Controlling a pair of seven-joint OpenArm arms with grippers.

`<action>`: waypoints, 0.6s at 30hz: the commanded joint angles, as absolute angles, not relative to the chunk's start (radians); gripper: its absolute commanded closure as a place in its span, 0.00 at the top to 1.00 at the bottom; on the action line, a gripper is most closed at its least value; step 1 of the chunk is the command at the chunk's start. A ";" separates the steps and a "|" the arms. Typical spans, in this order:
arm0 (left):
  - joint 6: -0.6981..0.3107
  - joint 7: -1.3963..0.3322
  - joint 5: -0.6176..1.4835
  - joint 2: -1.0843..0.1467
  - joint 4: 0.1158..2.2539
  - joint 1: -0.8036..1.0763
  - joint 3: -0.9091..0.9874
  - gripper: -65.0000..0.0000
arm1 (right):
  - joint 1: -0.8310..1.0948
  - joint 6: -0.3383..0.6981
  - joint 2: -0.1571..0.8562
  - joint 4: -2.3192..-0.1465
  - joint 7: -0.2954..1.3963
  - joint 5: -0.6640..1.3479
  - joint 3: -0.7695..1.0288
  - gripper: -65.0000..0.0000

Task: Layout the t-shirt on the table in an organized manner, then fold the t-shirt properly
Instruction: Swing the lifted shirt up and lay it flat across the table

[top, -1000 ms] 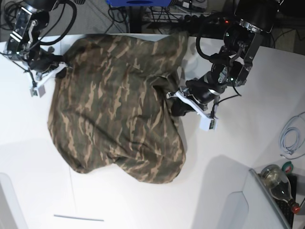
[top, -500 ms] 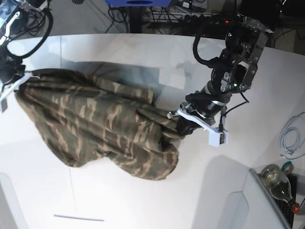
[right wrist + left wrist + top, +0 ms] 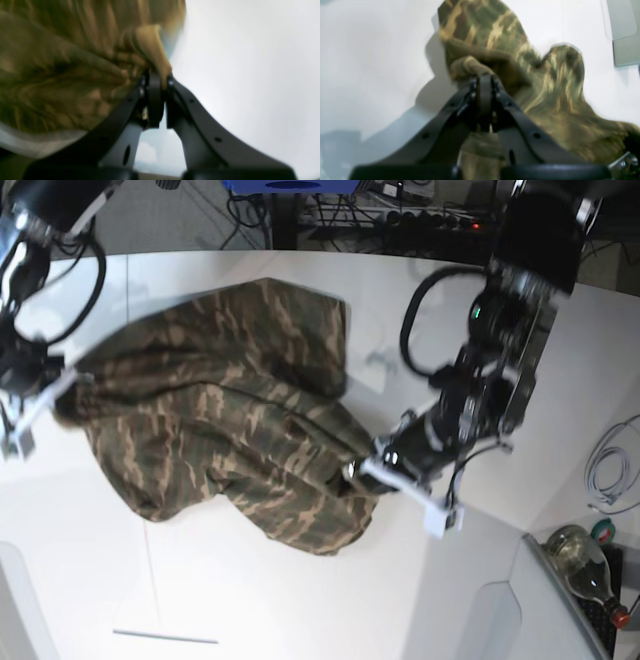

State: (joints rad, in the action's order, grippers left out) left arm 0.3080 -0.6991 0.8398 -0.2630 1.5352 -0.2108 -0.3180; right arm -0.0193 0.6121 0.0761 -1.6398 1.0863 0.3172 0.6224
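1. My left hand (image 3: pixel 358 472) is clamped on the t-shirt (image 3: pixel 230 420) at its 4 o'clock edge.
2. My right hand (image 3: pixel 62 380) grips its 9 o'clock edge.
3. The shirt hangs bunched between them over the worktop (image 3: pixel 250 600).

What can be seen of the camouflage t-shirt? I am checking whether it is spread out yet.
The soft camouflage t-shirt of olive, brown and tan is not spread flat: it hangs bunched and wrinkled between the arms over the white table. The left gripper and the right gripper are each shut on a gathered fold.
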 commanded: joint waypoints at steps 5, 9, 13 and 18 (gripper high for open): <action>0.297 -0.690 0.846 -0.199 1.257 -0.605 -0.424 0.00 | -0.355 0.605 0.246 -1.251 0.938 0.321 0.522 0.00; 0.297 -0.619 0.846 -0.113 0.977 -0.915 -0.591 0.00 | -0.634 0.605 0.360 -1.029 0.840 0.321 0.390 0.00; 0.297 -0.481 0.852 -0.074 0.885 -1.104 -0.634 0.00 | -0.826 0.605 0.437 -1.063 0.820 0.325 0.344 0.00; 0.297 -0.475 0.854 -0.077 1.130 -1.138 -0.460 0.00 | -0.895 0.605 0.499 -1.297 0.820 0.328 0.346 0.00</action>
State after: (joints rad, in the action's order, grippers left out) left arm 0.3084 -0.5079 0.8604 -0.0883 1.1168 -1.0985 -0.4583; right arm -0.8631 0.6067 0.4870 -1.2900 0.8421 0.3191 0.3431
